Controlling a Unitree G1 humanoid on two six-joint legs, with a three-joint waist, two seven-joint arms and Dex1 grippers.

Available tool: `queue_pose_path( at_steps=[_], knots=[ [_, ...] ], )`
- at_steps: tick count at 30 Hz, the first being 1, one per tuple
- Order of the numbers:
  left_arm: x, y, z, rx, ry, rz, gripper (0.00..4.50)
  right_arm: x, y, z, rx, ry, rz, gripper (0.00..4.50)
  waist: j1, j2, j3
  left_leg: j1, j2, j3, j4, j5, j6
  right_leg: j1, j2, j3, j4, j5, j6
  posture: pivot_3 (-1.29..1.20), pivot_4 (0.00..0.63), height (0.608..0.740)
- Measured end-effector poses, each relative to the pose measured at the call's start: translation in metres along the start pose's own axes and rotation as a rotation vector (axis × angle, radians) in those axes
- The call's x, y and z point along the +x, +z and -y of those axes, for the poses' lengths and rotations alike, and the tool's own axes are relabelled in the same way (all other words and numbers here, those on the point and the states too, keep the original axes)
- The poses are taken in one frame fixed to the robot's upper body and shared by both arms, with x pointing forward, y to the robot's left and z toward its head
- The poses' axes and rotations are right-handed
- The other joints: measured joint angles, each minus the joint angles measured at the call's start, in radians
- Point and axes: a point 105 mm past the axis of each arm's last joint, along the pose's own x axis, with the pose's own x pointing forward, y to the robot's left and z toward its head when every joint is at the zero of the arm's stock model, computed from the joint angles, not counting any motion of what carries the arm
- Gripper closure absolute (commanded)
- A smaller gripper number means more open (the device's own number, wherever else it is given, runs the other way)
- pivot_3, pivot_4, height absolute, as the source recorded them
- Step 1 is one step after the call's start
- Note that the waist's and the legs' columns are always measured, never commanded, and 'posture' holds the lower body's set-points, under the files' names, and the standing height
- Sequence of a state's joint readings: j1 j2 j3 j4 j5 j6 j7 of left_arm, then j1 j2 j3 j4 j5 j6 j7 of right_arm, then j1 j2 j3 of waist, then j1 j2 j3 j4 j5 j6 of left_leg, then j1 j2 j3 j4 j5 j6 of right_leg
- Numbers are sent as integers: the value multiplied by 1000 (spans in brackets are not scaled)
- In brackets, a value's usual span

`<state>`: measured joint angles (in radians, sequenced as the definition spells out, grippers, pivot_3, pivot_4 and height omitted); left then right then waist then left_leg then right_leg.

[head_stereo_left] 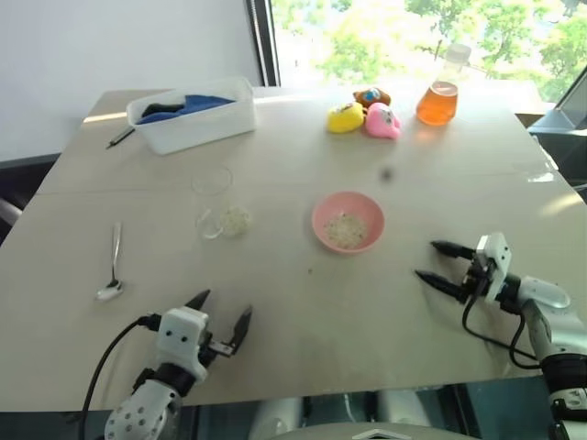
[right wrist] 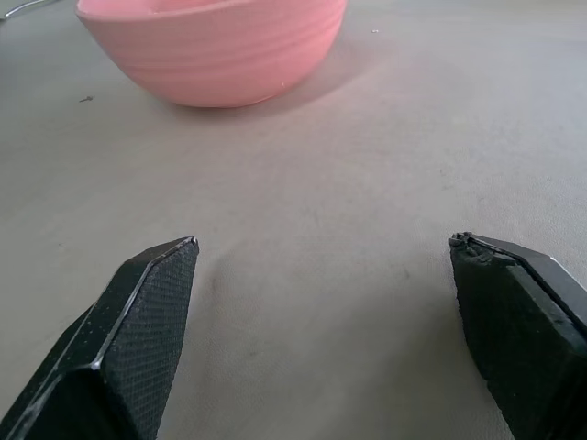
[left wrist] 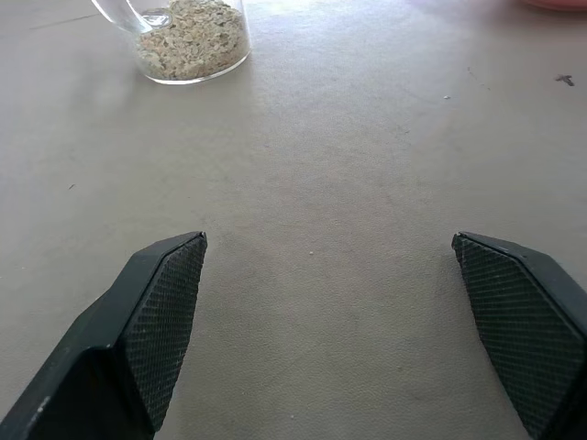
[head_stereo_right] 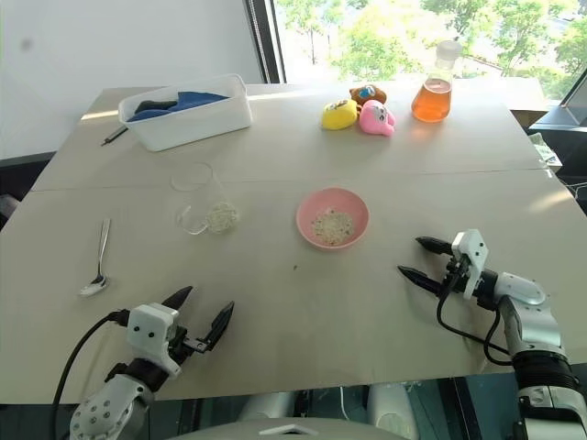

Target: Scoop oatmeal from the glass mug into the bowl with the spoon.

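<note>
The glass mug (head_stereo_left: 220, 203) stands left of the table's middle with a layer of oatmeal (head_stereo_left: 236, 220) in its bottom. In the left wrist view the mug (left wrist: 188, 41) is ahead of the fingers. The pink bowl (head_stereo_left: 348, 221) sits to the mug's right and holds some oatmeal (head_stereo_left: 346, 229). The spoon (head_stereo_left: 112, 266) lies flat on the table at the left, head toward me. My left gripper (head_stereo_left: 224, 304) is open and empty near the front edge, between spoon and mug. My right gripper (head_stereo_left: 426, 259) is open and empty, pointing at the bowl (right wrist: 215, 50) from its right.
A white tub (head_stereo_left: 194, 115) with blue cloth stands at the back left, with a pen (head_stereo_left: 120, 137) beside it. Yellow (head_stereo_left: 346, 117) and pink (head_stereo_left: 382, 120) toys and a flask of orange liquid (head_stereo_left: 440, 92) stand at the back right.
</note>
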<state>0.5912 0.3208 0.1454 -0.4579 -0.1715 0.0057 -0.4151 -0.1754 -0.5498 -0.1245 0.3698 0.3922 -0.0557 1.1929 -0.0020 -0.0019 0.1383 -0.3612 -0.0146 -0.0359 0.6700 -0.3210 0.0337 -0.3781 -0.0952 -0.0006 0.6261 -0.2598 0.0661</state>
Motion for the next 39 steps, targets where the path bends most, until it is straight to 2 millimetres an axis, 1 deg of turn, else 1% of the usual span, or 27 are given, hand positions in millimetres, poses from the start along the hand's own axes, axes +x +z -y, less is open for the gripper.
queue_pose_path(
  at_steps=[6,9,10,11,13,15,18,20,21,23,26,28,32,39],
  knots=[
    [1,1,-2,-20,9,10,0,0,2,-4,3,13,11,93,1,0,0,0,0,-1,0,0,0,0,0,0,0,0,0,0,150,740],
    [0,6,-10,-4,29,20,0,0,5,-8,30,44,19,93,0,0,1,0,0,-1,0,0,0,-1,0,0,0,0,0,0,150,740],
    [-2,7,-17,-1,38,20,0,1,7,-10,46,55,21,93,-1,1,1,-1,0,-1,0,0,0,-1,0,0,1,0,0,0,150,740],
    [-4,11,-31,-2,67,21,0,1,12,-11,60,72,26,93,-2,2,2,-1,0,-1,0,0,0,-2,0,0,1,0,0,0,150,740],
    [-12,23,-59,22,122,38,0,1,26,-15,55,111,33,93,-3,4,4,-2,1,-2,0,0,0,-3,0,0,2,0,0,0,150,740],
    [-19,38,-83,47,150,51,0,3,45,-23,17,183,34,93,-5,6,5,-2,1,-2,0,0,0,-3,1,-1,2,0,0,0,150,740],
    [-24,56,-106,41,184,81,0,12,69,-40,-29,286,47,93,-6,5,5,-3,0,-2,0,1,-1,-3,1,-3,1,0,0,0,150,740],
    [-22,61,-120,41,206,59,0,23,80,-53,-38,360,58,93,-7,5,6,-3,0,-2,0,1,-1,-3,3,-4,1,0,0,0,150,740],
    [-21,60,-129,38,226,32,0,30,87,-59,-49,394,71,93,-7,5,6,-2,0,-2,0,1,-2,-3,6,-4,2,0,0,0,150,740],
    [-19,59,-146,16,284,-10,0,43,104,-74,-88,463,105,93,-8,5,7,-2,0,-3,0,1,-2,-3,7,-4,2,0,0,0,150,740],
    [-18,54,-161,-46,362,-49,0,53,115,-88,-104,512,132,93,-8,3,7,-3,0,-3,0,1,-2,-4,7,-4,2,0,0,0,150,740],
    [-18,50,-166,-84,389,-70,0,55,118,-92,-103,523,135,93,-7,2,8,-4,0,-3,0,1,-2,-4,6,-4,1,0,0,0,150,740],
    [-9,48,-177,-179,454,-93,0,61,123,-98,-113,546,143,93,-5,1,7,-8,0,-3,1,2,-4,-10,6,-3,4,0,0,0,150,740],
    [-6,36,-194,-239,501,-219,0,64,128,-100,-126,556,158,93,-11,0,8,-11,0,-2,1,5,-9,-18,8,-2,13,0,0,0,150,740]
  ],
)
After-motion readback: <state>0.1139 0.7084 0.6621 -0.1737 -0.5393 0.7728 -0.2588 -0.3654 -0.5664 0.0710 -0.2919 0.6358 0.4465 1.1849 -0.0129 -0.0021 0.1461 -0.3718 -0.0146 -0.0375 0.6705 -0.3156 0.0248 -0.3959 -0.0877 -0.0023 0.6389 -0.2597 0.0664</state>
